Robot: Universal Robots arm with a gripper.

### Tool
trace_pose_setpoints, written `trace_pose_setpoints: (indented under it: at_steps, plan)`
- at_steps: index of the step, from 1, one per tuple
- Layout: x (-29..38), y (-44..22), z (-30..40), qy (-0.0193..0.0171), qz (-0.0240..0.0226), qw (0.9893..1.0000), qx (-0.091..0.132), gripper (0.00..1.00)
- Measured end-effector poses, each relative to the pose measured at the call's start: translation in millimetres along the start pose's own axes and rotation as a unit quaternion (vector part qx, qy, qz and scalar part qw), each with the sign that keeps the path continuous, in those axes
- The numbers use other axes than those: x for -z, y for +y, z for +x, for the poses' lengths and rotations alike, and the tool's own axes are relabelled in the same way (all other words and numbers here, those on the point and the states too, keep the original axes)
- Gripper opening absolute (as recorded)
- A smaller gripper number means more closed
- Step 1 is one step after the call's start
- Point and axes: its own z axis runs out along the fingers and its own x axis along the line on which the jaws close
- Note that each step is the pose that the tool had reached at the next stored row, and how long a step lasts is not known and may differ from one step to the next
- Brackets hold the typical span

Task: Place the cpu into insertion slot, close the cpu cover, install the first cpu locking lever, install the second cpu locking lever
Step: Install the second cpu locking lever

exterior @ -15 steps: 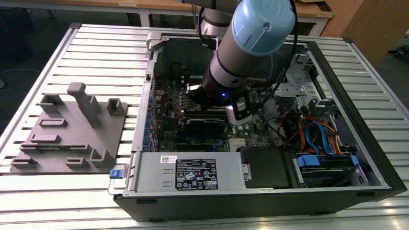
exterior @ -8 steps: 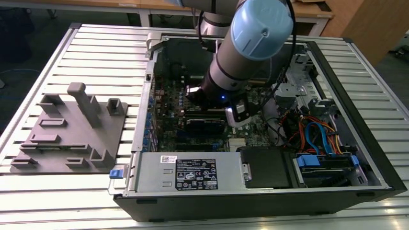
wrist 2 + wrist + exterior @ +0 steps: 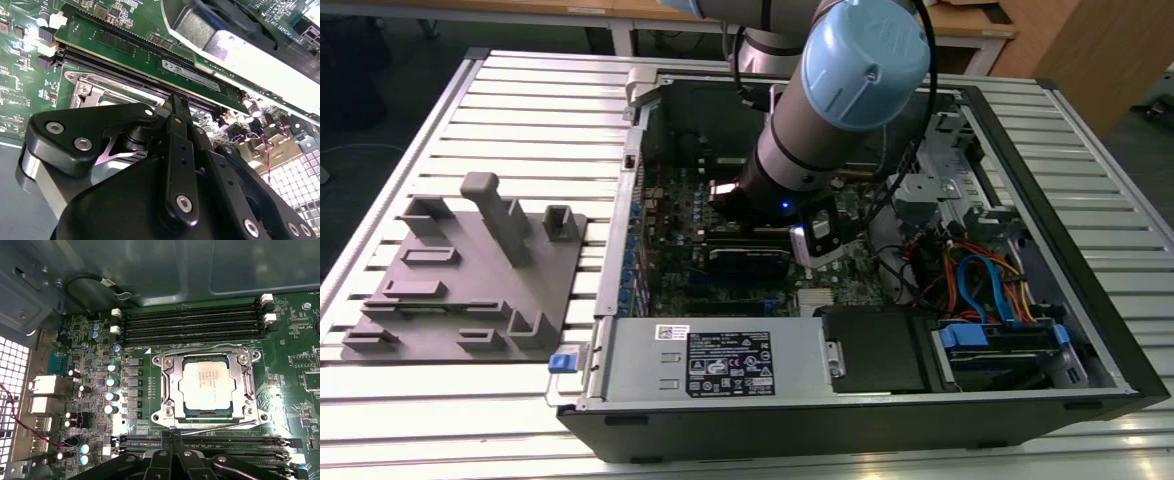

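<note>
Arm reaches down into the open PC case [image 3: 1067,330], which lies on a slatted tabletop [image 3: 520,90] w/ a grey fixture block [image 3: 467,290] near the exterior view's left edge. In first wrist view the cpu [image 3: 207,381] sits in the insertion slot [image 3: 172,411] at mid-motherboard [image 3: 90,340], cpu cover [image 3: 170,385] lying flat round it, a thin lever [image 3: 220,426] along the socket edge nearest the gripper [image 3: 171,439]. Gripper fingers look pinched together w/ nothing between them, tips just beside that lever; can't tell if touching.
</note>
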Motion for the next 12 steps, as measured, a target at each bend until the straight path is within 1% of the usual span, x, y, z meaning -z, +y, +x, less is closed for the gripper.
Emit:
trace_pose_setpoints:
  at_steps: [6, 12]
  plan:
    - [-1.6, -0.5, -0.1, 0.0000, 0.0000, 1.0000, 0.000, 0.10]
    - [-2.5, -0.8, 1.4, 0.0002, -0.0001, 1.0000, 0.000, 0.10]
